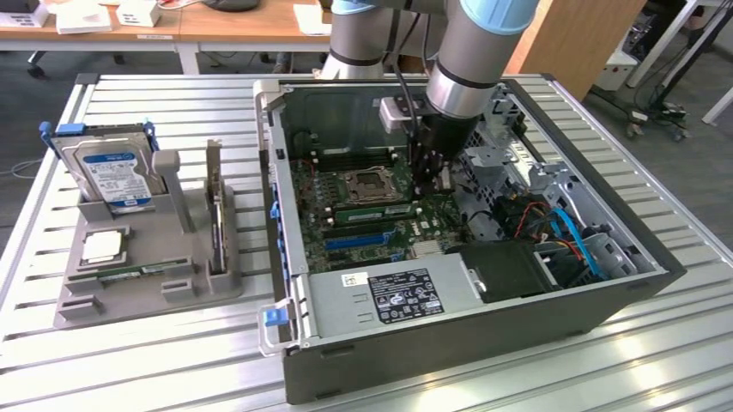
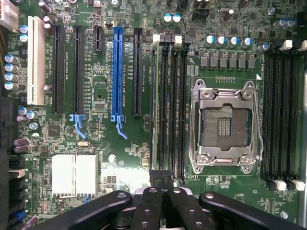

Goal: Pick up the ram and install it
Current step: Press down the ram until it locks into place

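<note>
You've got the pincer (image 1: 441,184) low inside the open PC case (image 1: 596,296), fingers pinched tight together w/ nothing clearly gripped, directly over the DIMM slots (image 2: 170,105) beside the CPU socket (image 2: 224,125). A ram (image 1: 376,209) sits edge-down in the slot nearest the blue PCIe slot (image 2: 118,72), right under the fingertips, looking seated. The other stick (image 1: 140,272) stands on its long edge in the gray holder (image 1: 172,300) outside, well apart.

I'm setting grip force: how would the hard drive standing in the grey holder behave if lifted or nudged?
The hard drive looks metal-cased, so probably stiff and heavy for its size. Its smooth labelled face may be slippery. Standing on edge in the grey holder, it might tip if pushed.
</note>
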`<state>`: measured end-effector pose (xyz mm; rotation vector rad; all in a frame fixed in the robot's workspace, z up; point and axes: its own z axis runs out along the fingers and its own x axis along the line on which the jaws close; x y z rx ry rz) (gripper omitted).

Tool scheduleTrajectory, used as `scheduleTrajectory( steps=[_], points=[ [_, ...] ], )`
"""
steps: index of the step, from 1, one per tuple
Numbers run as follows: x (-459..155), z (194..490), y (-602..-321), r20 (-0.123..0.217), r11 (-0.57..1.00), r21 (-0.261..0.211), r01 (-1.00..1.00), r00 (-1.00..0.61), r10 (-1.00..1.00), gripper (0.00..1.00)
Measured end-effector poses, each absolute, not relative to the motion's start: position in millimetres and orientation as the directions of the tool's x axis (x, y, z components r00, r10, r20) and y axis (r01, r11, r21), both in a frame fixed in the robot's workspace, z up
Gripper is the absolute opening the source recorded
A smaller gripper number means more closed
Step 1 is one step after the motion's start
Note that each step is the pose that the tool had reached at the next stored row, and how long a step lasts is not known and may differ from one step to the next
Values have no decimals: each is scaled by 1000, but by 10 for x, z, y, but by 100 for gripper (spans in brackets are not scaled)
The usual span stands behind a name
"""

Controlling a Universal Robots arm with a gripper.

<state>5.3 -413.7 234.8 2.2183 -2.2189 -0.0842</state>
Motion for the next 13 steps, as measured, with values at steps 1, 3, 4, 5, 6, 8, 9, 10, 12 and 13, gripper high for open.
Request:
scheduleTrajectory(
  steps=[1, 3, 4, 5, 6, 8, 9, 10, 12, 13],
  points=[
    [53, 2343, -4138, -36, 0, 40, -999, -1, -999, 10],
    [53, 2343, -4138, -36, 0, 40, -999, -1, -999, 10],
    [53, 2343, -4138, -36, 0, 40, -999, -1, -999, 10],
    [53, 2338, -4137, -36, 0, 40, -999, -1, -999, 10],
    [53, 2328, -4137, -36, 0, 40, -999, -1, -999, 10],
    [53, 2318, -4138, -36, 0, 40, -999, -1, -999, 10],
    [53, 2319, -4138, -36, 0, 40, -999, -1, -999, 10],
    [53, 2319, -4138, -36, 0, 40, -999, -1, -999, 10],
    [55, 2318, -4138, -36, 0, 40, -999, -1, -999, 10],
    [60, 2318, -4138, -36, 0, 40, -999, -1, -999, 10]
  ],
)
